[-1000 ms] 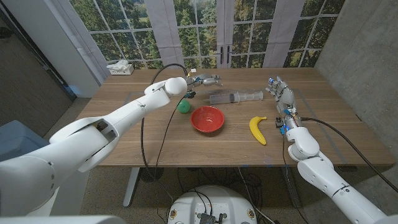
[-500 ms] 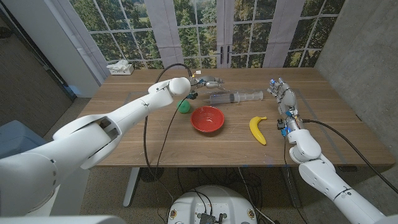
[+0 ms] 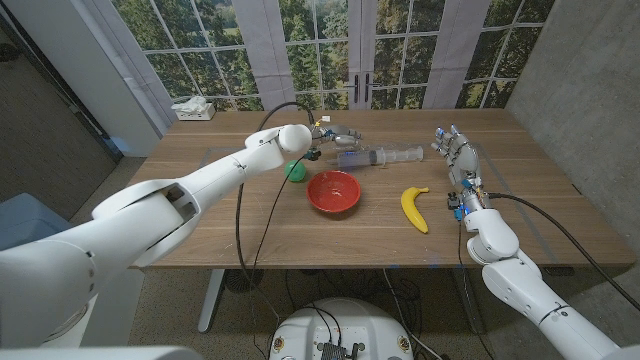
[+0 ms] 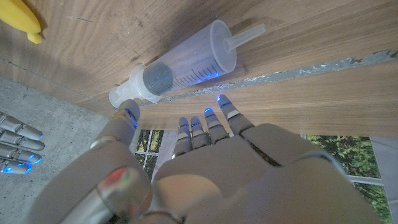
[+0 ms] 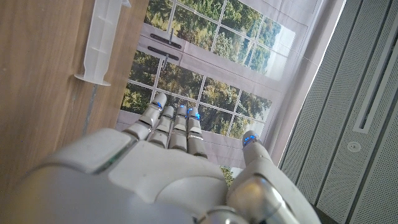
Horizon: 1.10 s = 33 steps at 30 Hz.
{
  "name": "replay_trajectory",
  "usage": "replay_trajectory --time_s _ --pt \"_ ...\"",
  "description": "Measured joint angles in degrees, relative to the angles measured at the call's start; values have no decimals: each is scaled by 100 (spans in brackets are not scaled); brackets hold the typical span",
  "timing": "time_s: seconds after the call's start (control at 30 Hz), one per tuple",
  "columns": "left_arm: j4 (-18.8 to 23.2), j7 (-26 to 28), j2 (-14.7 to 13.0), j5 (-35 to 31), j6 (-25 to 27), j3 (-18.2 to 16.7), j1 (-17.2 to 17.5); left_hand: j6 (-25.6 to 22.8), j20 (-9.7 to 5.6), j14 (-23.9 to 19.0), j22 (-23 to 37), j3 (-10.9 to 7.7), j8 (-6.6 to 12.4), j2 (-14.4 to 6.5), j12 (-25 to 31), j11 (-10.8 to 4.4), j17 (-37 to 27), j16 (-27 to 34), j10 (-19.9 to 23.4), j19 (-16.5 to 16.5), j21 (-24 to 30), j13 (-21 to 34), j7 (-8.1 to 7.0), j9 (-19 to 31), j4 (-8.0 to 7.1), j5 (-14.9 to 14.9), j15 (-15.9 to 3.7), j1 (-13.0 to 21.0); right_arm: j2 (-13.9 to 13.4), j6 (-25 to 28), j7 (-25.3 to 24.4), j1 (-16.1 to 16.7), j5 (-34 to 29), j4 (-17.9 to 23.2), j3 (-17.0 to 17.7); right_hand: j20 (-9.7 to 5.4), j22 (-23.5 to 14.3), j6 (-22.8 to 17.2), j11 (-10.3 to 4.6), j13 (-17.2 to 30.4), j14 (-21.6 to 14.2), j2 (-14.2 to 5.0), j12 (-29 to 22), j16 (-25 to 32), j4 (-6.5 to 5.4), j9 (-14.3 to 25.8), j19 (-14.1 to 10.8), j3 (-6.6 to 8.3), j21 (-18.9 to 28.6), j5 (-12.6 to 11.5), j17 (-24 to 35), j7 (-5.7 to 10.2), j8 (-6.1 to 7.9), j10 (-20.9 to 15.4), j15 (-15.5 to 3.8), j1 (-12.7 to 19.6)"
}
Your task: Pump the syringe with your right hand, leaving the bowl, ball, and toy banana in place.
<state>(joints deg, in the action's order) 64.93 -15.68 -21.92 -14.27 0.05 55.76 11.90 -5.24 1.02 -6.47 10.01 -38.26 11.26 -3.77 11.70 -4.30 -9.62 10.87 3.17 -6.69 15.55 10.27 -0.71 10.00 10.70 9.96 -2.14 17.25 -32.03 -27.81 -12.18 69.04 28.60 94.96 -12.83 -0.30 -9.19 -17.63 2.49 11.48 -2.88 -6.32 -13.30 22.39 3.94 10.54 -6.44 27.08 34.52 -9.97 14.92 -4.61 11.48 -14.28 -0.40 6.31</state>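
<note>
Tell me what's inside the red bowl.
The bowl looks empty: only its red inner surface shows. The near rim hides a strip of the inside wall, so something small there couldn't be ruled out.

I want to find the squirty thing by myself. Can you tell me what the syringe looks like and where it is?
Look at the wooden table and find the red bowl in the middle. Just behind it, toward the windows, lies the syringe, on its side between the two robot hands. It is the only see-through tube there; the ball is green and the banana yellow.

Lab or office room, wooden table (image 3: 250, 215) by tall paned windows (image 3: 300, 50), concrete wall (image 3: 590, 90), trees outside
</note>
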Motion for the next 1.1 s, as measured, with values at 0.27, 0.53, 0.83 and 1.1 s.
replay_trajectory --time_s 0.27,0.53,0.83,1.1 --pt "-91 -73 86 -129 82 113 -92 0 23 -40 0 24 0 51 0 21 0 0 42 -84 0 0 0 0 24 0 -21 51 22 -37 7 37 22 -33 30 0 0 -8 17 0 -21 5 0 0 -14 0 0 -13 -20 0 0 -9 0 -16 21 -5" --pt "-267 -152 203 -281 49 287 -251 1 31 -62 -1 34 0 36 0 21 0 0 41 -92 -35 0 0 0 14 0 1 156 40 -69 -47 70 0 -56 57 -21 0 -70 16 7 -83 5 0 0 -14 0 -62 -12 -41 0 0 -9 0 -78 -2 -5" --pt "-499 -232 364 -431 -12 463 -410 -82 62 -158 -1 33 0 72 0 -10 0 0 72 -122 -37 0 0 0 14 0 11 281 72 -108 -90 91 -22 -108 83 -21 0 -110 9 13 -83 5 0 0 -14 0 -62 -12 -84 0 0 -9 0 -152 -1 -5" --pt "-588 -287 469 -632 82 628 -530 -82 92 -315 -1 33 0 74 0 -41 0 0 103 -153 -37 -1 0 0 14 0 -10 419 91 -144 -97 97 -26 -147 105 20 0 -151 7 13 -113 5 0 0 -14 -1 -103 -12 -106 0 0 -9 0 -149 30 -5"
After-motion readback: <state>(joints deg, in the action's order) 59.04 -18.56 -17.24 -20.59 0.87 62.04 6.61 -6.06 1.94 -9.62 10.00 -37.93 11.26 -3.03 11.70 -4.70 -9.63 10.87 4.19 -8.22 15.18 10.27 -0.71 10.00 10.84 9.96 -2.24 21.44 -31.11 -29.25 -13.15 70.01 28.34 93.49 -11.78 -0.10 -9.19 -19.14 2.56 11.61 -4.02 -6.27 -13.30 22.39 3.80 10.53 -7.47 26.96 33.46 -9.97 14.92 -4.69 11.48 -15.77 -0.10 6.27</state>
